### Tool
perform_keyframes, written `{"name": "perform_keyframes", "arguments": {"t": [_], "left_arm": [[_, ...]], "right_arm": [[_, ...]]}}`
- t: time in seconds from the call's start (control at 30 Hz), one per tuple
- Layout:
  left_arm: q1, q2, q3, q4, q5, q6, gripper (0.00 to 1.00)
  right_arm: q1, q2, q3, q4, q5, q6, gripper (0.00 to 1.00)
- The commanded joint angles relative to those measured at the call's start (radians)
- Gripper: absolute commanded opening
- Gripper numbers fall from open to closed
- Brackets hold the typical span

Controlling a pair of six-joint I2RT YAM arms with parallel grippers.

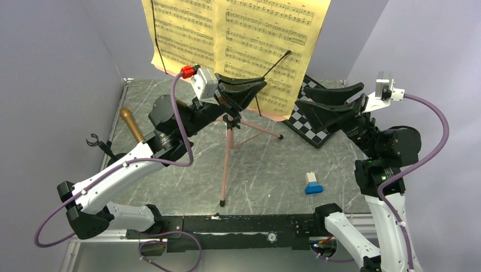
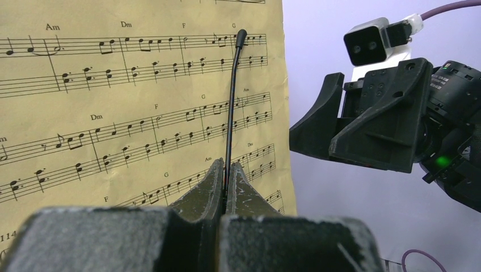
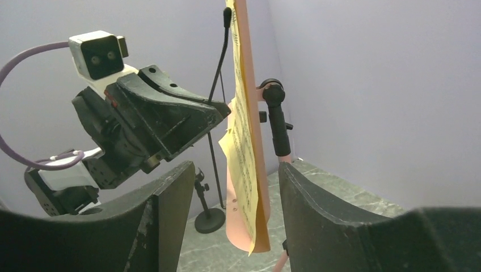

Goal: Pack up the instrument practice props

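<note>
Left pincer (image 1: 262, 83) grips the page-holder arm of the music stand (image 1: 228, 153)
The left pincer is fully closed on the thin black page-holder arm of the music stand, just in front of the yellow sheet-music pages (image 1: 249, 34) that lean on the pink music stand. The right pincer (image 1: 303, 97) is partly open and holds nothing, to the right of the music stand, above the chessboard (image 1: 312, 127). The gold-brown microphone (image 1: 131, 124) lies on the surface (image 1: 272, 170), to the left of the music stand

Plain lavender walls (image 1: 57, 56) enclose a grey marbled tabletop (image 1: 272, 170) under even light.
</note>
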Motion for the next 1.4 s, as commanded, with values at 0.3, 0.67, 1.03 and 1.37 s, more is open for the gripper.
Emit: {"name": "perform_keyframes", "arguments": {"t": [0.3,0.67,1.03,1.37], "left_arm": [[0.018,-0.017,-0.003,0.037,-0.060,0.045,0.00],[0.018,-0.008,0.005,0.036,-0.060,0.043,0.00],[0.017,-0.008,0.003,0.032,-0.066,0.045,0.00],[0.016,-0.014,-0.001,0.034,-0.068,0.045,0.00]], "right_arm": [[0.029,0.050,0.063,0.001,-0.032,-0.007,0.56],[0.048,0.054,0.062,0.038,-0.076,0.008,0.45],[0.052,0.031,0.052,0.030,-0.059,-0.001,0.55],[0.053,0.006,0.039,0.019,-0.053,-0.010,0.45]]}}
